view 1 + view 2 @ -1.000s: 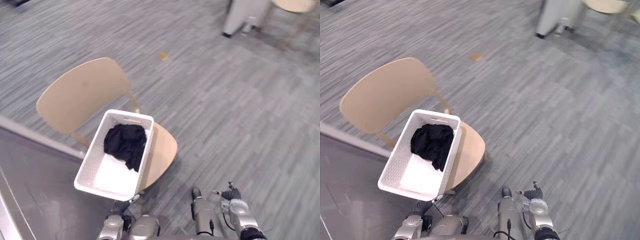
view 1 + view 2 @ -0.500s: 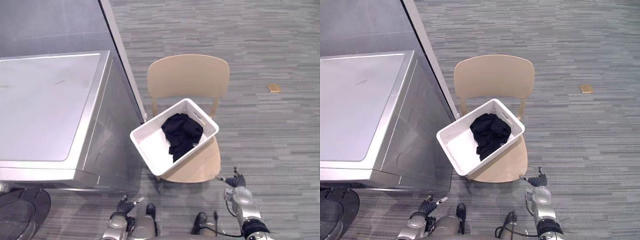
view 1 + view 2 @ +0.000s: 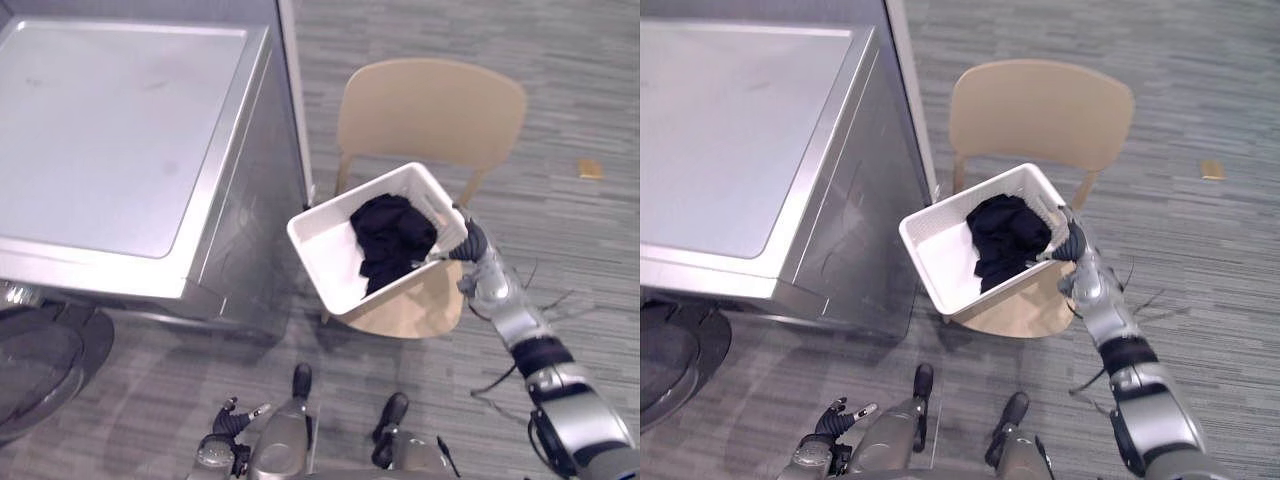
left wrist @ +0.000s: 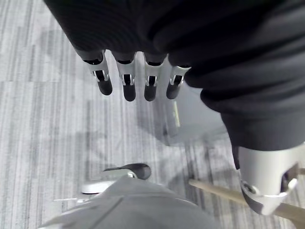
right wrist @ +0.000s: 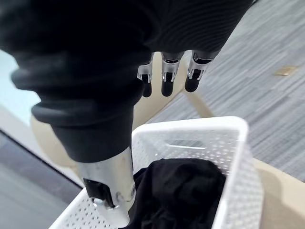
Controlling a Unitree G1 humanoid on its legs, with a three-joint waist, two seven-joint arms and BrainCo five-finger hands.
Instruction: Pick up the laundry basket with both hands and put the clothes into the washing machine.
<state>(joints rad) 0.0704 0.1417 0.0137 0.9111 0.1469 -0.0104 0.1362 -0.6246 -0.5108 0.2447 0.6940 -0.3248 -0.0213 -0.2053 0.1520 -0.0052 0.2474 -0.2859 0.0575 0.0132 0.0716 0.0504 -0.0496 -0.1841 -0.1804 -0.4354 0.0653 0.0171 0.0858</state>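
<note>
Laundry basket of white perforated plastic sits askew on the seat of a pale wooden chair with a rounded back. One end of it juts past the seat's left edge towards the washing machine, and the other end lies over the seat's right edge. A crumpled heap of black clothes lies inside, bunched towards the end nearer the chair's back and leaving the white bottom bare at the other end. The big silver-grey washing machine stands just beside the chair on the robot's left, its flat top shut. A dark round shape low at its front is probably the door, though too little of it is seen to be sure. The right hand is stretched out to the basket's right end. Its fingers are straight and released above the rim, and the thumb hangs over the inside by the clothes. Whether any part of it touches the plastic I cannot tell. The left hand hangs low over the grey striped carpet floor, well apart from the basket, fingers relaxed and grasping nothing. A small tan scrap lies on the carpet to the right of the chair.
</note>
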